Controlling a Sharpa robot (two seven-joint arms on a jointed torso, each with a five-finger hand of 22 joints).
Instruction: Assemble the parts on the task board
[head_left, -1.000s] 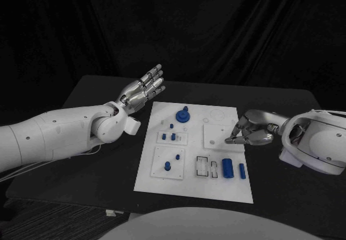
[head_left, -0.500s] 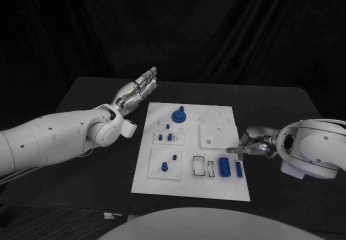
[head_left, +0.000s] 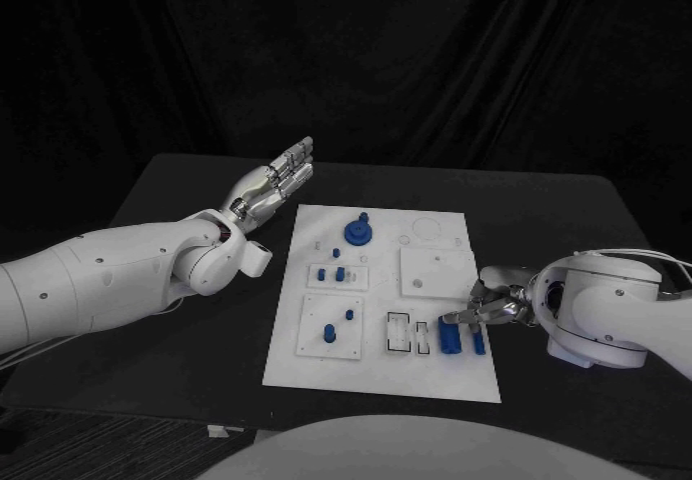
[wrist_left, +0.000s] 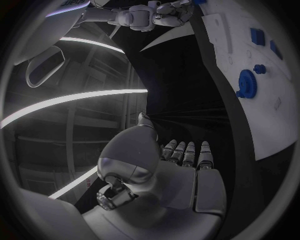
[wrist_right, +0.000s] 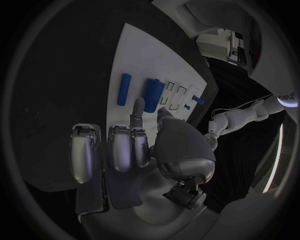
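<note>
head view: the board (head_left: 378, 375) lay in the middle of the black desk (head_left: 173, 330). the left hand (head_left: 274, 180) hung flat and released above the desk beside the board's far left corner, holding nothing; it was probably parked there to leave the board free for the other arm. the right hand (head_left: 483, 305) hovered high at the board's right edge, fingers bunched toward two blue bars (head_left: 464, 338) lying side by side near the front right. that placing suited a pickup of one bar, likely for the empty slots (head_left: 405, 333) just left of them. whether the fingers touched a bar could not be told, since the hand covered the bars' far ends. a blue gear (head_left: 355, 233) stood at the board's far end, and small pegs (head_left: 332, 272) stood in the insets on the left half.

left wrist view: the left hand (wrist_left: 178, 160) showed straight, spread fingers with nothing between them. the gear (wrist_left: 247, 84) was visible on the board (wrist_left: 275, 130) beyond.

right wrist view: the right hand (wrist_right: 134, 150) hovered with fingers apart and loosely curved, nothing in the palm. the bars (wrist_right: 140, 91) lay just past the fingertips on the board (wrist_right: 150, 55). the slots (wrist_right: 175, 95) were small and hard to make out.
</note>
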